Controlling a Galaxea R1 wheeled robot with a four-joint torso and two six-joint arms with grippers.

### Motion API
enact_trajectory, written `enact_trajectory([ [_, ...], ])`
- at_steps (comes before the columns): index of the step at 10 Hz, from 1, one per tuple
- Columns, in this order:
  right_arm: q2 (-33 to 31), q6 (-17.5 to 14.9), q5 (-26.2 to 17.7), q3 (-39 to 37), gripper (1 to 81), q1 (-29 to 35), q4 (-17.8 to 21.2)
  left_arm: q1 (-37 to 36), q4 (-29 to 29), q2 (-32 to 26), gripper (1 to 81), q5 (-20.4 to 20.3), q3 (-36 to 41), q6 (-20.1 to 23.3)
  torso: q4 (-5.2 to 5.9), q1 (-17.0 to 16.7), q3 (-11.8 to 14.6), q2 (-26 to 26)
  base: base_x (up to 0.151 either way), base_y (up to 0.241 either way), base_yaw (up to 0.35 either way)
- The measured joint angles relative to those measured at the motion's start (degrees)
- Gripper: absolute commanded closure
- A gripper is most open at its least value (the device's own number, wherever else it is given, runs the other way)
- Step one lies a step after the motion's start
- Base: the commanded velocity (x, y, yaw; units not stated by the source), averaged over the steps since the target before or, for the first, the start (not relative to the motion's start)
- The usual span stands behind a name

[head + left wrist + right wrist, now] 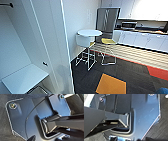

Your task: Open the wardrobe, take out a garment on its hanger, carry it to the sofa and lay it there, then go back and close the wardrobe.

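The wardrobe (17, 45) stands open at the left of the head view, very close, with its plain white inside showing. Its open door (53, 37) reaches toward me, thin edge (67, 50) foremost, and carries a small dark fitting (45, 63). A short dark rail end (8, 4) at the top left has nothing hanging on the part I see. A white shelf (23, 80) lies low inside. Both wrist views show the robot's own dark plate and bar over dark carpet.
Right of the door stand a round white table (89, 33) and metal-legged stools (108, 51). Behind are a steel fridge (108, 19), a microwave (128, 25) and white kitchen cabinets (145, 40). Dark carpet with an orange tile (111, 85) spreads ahead. A blue edge (163, 91) sits at the bottom right.
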Motion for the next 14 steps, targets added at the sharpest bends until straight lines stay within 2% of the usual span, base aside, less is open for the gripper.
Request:
enact_trajectory([
  [14, 0.0, 0.1, -0.1, 0.0, 1.0, 0.8, 0.0, 0.0, 0.1, 0.5, 1.0, -0.1, 0.1, 0.0, 0.00, 0.0, 0.0, 0.0, 0.000, 0.000, 0.273],
])
